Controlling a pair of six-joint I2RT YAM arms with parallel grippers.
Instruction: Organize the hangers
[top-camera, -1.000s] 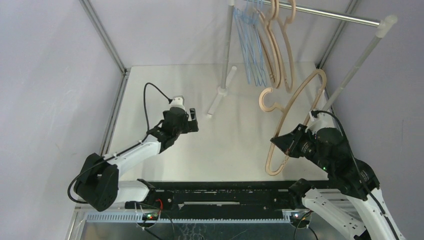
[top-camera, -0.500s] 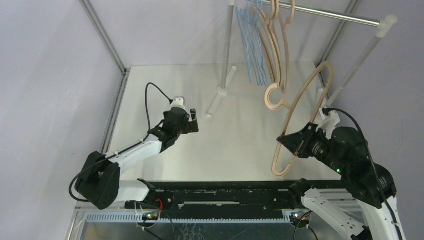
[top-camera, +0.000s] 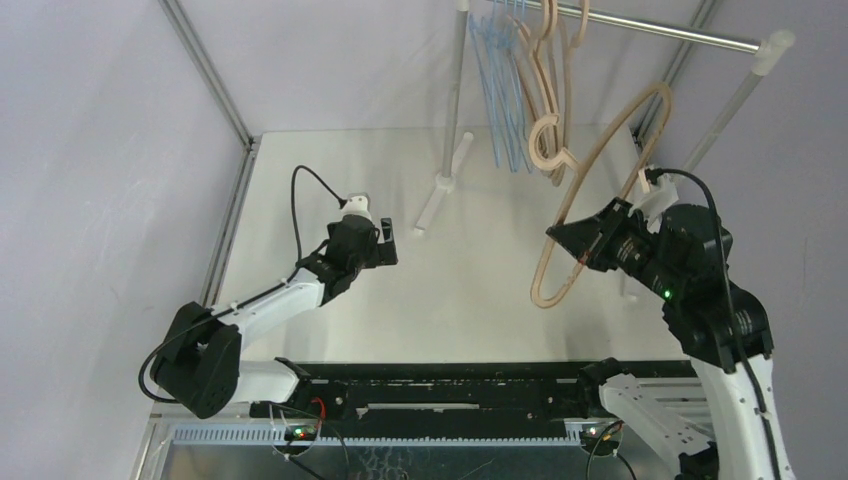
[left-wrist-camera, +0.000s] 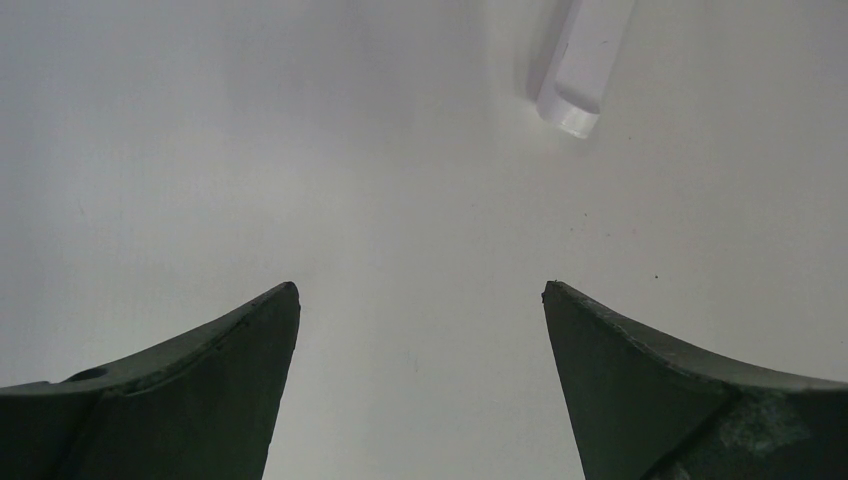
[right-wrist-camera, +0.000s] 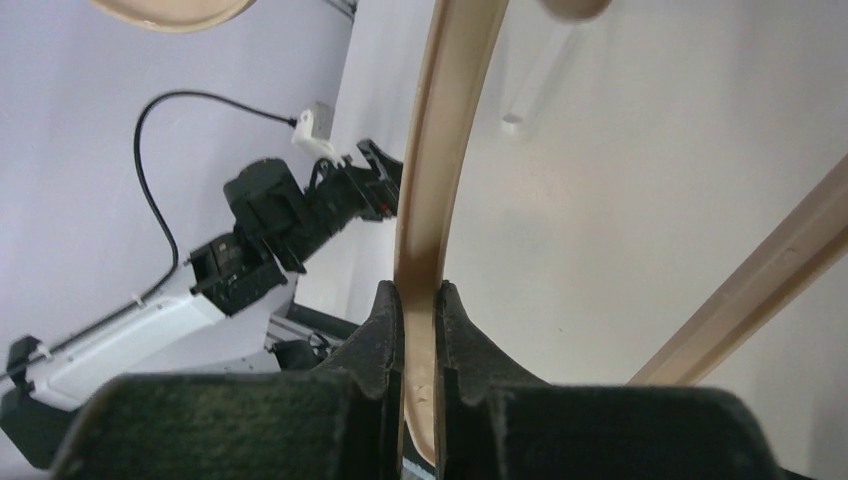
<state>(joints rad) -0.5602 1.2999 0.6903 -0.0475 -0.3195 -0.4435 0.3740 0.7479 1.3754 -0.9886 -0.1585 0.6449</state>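
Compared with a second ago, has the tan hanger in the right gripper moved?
Yes. The tan hanger, clamped in the right gripper, has shifted toward the silver rail; its hook now overlaps the hanging tan hangers.

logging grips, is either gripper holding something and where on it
The right gripper is pinching the tan hanger on one curved shoulder arm, away from its hook. The left gripper is open and empty.

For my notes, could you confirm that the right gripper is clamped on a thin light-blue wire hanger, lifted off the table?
Not quite: the right gripper is clamped on a thick tan curved hanger, lifted off the table; the right wrist view shows it.
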